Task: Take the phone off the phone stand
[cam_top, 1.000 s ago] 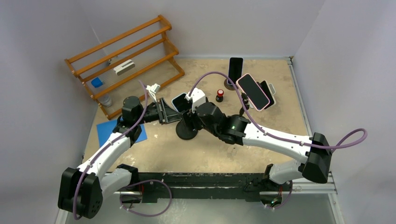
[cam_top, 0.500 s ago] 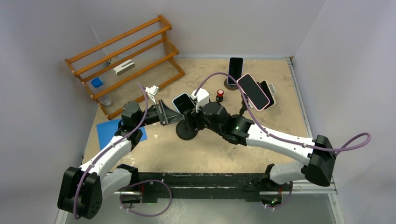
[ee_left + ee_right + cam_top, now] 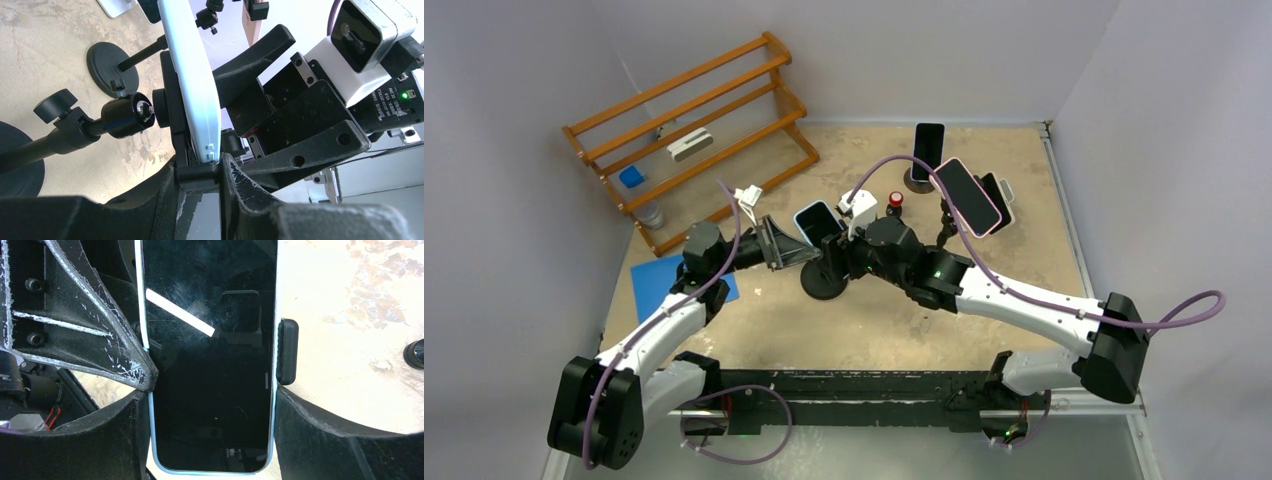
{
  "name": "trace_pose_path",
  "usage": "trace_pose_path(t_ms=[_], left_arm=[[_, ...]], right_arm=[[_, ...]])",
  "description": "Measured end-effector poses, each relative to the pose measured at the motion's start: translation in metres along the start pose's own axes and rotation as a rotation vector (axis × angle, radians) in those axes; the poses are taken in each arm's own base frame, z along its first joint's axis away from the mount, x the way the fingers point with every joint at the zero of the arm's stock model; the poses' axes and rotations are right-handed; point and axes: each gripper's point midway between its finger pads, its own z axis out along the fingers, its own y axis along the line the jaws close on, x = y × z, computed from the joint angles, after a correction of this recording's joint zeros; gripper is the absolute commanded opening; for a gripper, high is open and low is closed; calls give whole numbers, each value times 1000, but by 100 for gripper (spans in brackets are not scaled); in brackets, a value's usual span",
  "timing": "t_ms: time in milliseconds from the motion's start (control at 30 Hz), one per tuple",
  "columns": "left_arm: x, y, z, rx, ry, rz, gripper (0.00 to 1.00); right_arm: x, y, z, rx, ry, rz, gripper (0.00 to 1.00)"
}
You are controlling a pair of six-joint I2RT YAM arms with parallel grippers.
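A phone (image 3: 817, 220) in a pale blue case sits in the clamp of a black phone stand (image 3: 824, 284) mid-table. My left gripper (image 3: 792, 247) comes from the left and is shut on the stand's clamp bar (image 3: 199, 175), just under the phone's edge (image 3: 192, 90). From the right, my right gripper (image 3: 836, 243) is shut on the phone. In the right wrist view the dark screen (image 3: 210, 365) fills the gap of the right gripper (image 3: 212, 440), whose fingers (image 3: 100, 440) press both long edges. The stand's side jaw (image 3: 287, 351) still hugs the phone's right edge.
Behind to the right stand more phone stands, one with a black phone (image 3: 929, 148) and one with a pink-cased phone (image 3: 966, 196). A small red-capped thing (image 3: 894, 203) sits between them and me. A wooden rack (image 3: 694, 130) stands back left, with a blue sheet (image 3: 656, 282) near the left arm.
My right wrist and the stand's head with the phone have drifted slightly right. Both grips are unchanged.
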Motion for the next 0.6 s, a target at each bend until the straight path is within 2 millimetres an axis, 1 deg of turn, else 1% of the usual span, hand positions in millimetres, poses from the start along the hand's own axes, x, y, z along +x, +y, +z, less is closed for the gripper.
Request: trace_pose_path(t_ms=[233, 600], left_arm=[[3, -2, -3, 32, 5, -3, 0], [7, -3, -3, 65, 35, 4, 0]], right_arm=[[0, 5, -3, -38, 3, 8, 0], [-1, 6, -9, -90, 5, 15, 0]])
